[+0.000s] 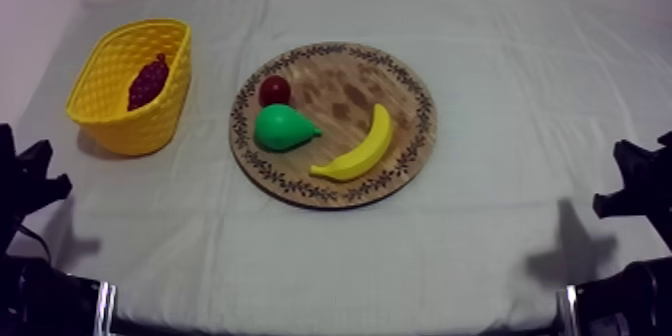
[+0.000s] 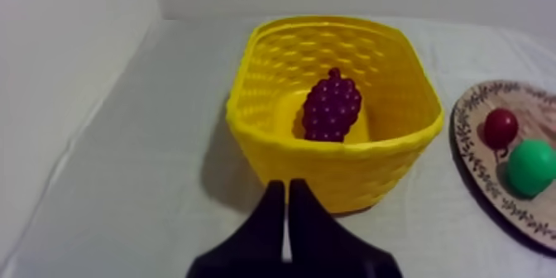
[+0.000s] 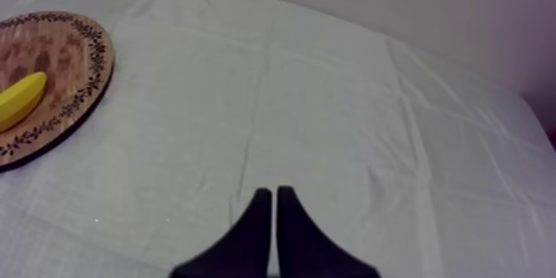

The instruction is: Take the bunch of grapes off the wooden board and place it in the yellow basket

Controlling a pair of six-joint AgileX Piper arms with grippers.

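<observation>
Top view looks down at a slant on our whole table (image 1: 500, 210). Left wrist view sits low and close, facing the yellow basket (image 2: 331, 174). Right wrist view looks low across the table. All three share the wooden board (image 1: 340, 95).

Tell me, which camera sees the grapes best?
The left wrist view: the bunch of grapes sits close and whole inside the yellow basket. The top view shows it smaller, farther off, in that basket. The right wrist view faces the wooden board and banana instead.

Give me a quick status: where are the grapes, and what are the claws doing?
Left gripper, right gripper: shut, empty. Bunch of grapes in yellow basket. Nothing in the way.
</observation>
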